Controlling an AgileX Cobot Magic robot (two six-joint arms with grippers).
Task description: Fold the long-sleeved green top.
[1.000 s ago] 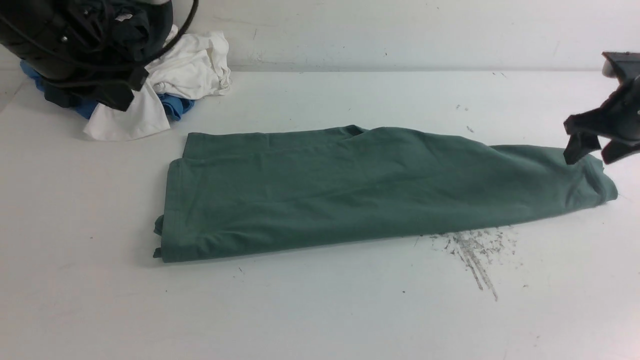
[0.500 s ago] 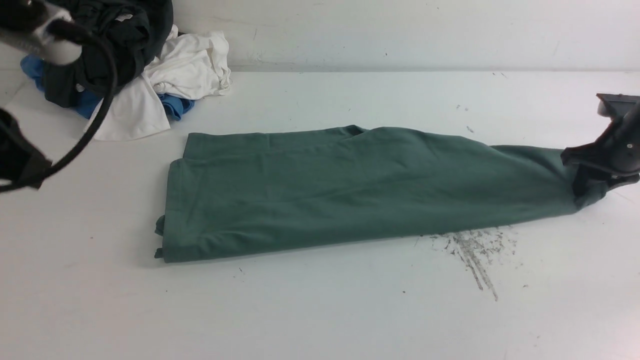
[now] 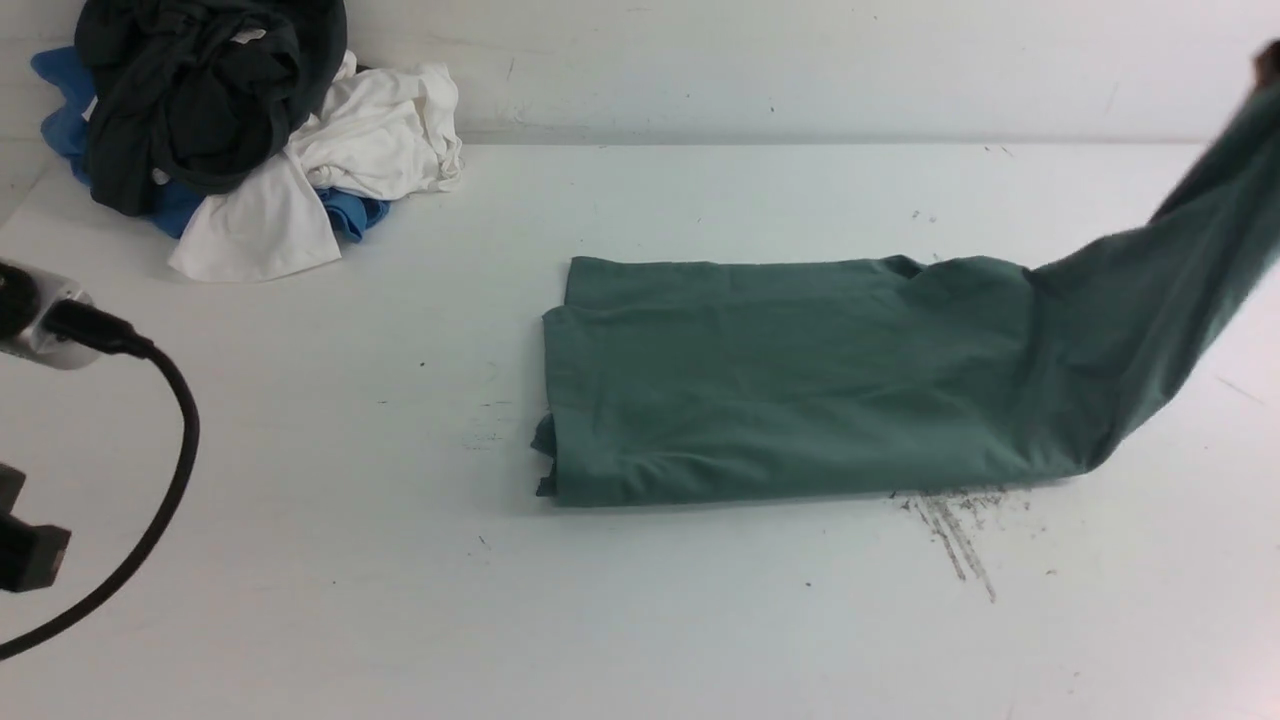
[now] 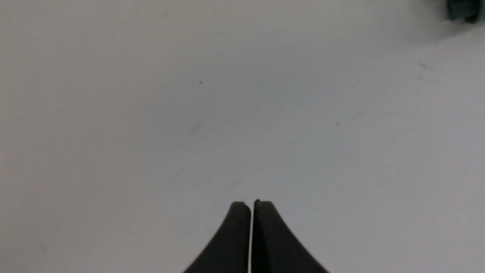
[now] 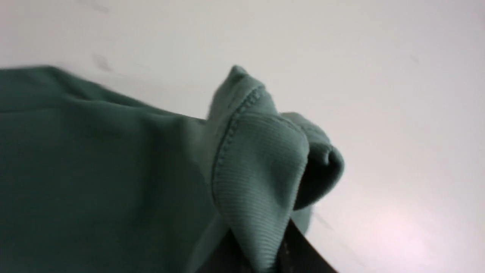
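One white table (image 3: 640, 620) filled the scene, and across its middle and right lay the green top (image 3: 800, 390), folded into a long band whose right end rose off the surface toward the upper right edge of the front view. A heap of black, white and blue clothes (image 3: 230, 150) sat at the far left corner, well apart from the top. The right gripper (image 5: 265, 246) was clamped on the top's ribbed cuff (image 5: 257, 170), while the left gripper (image 4: 252, 204) hung above bare table, fingers pressed together on nothing.
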